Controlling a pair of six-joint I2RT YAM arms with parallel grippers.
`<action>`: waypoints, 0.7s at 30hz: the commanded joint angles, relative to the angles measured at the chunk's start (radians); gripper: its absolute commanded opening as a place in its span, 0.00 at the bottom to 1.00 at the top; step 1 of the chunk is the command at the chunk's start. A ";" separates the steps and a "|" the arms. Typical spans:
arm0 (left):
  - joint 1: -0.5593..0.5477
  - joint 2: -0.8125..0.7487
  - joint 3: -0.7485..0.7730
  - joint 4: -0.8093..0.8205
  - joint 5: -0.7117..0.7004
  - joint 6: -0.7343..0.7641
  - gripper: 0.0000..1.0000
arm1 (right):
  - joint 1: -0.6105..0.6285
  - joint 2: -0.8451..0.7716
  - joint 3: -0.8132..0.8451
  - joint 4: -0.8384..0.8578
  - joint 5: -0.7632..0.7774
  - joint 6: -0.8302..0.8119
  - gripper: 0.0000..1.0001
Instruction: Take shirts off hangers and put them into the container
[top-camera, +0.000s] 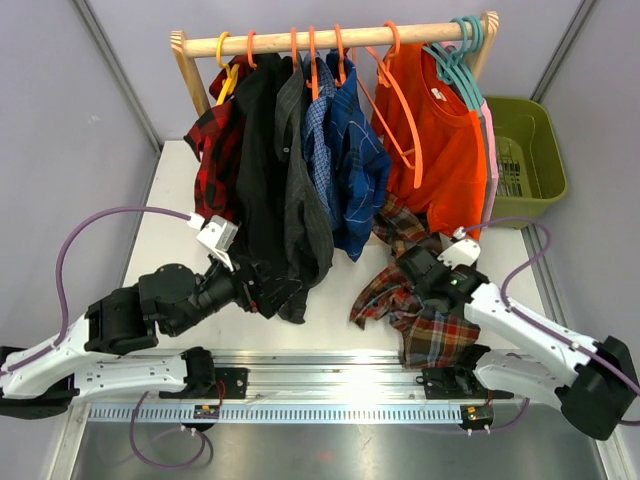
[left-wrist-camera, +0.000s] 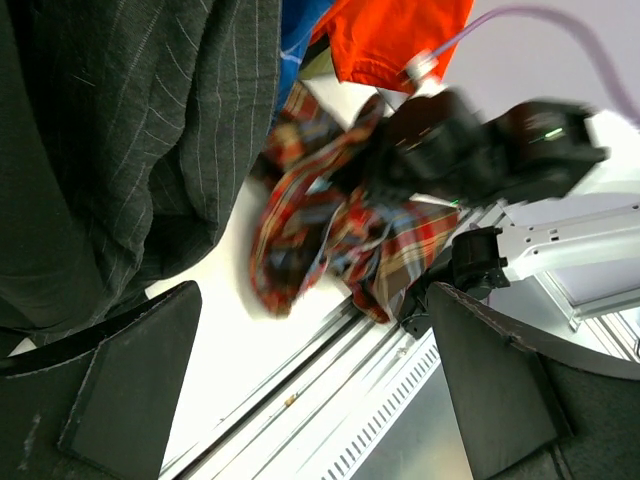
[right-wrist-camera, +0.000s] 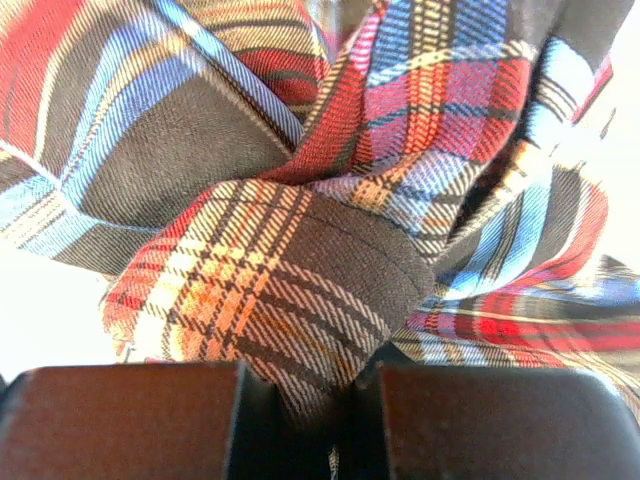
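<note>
A brown-red-teal plaid shirt (top-camera: 425, 318) lies crumpled on the white table, off any hanger. My right gripper (top-camera: 418, 270) is down on its upper part, and in the right wrist view the gripper (right-wrist-camera: 310, 415) is shut on a fold of the plaid cloth (right-wrist-camera: 300, 260). My left gripper (top-camera: 250, 285) stands open at the hem of the hanging black (top-camera: 258, 150) and grey (top-camera: 300, 190) shirts. In its wrist view nothing lies between its fingers (left-wrist-camera: 135, 385), and the grey cloth (left-wrist-camera: 130, 150) hangs just above. The olive container (top-camera: 535, 150) stands at the back right.
A wooden rail (top-camera: 330, 40) carries red-black plaid (top-camera: 212, 140), blue plaid (top-camera: 355, 165) and orange (top-camera: 450, 140) shirts on orange hangers (top-camera: 400, 110), a yellow one (top-camera: 230, 80) and teal ones (top-camera: 462, 55). A metal mounting rail (top-camera: 330, 370) runs along the near edge.
</note>
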 joint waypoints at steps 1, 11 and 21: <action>-0.006 0.012 -0.001 0.037 0.031 -0.001 0.99 | -0.002 -0.055 0.143 -0.273 0.324 0.146 0.00; -0.004 -0.009 0.007 0.015 0.036 -0.017 0.99 | -0.103 -0.050 0.262 -0.649 0.421 0.403 0.00; -0.004 0.028 0.042 0.024 0.077 0.005 0.99 | -0.308 -0.184 0.470 -0.432 0.504 -0.089 0.00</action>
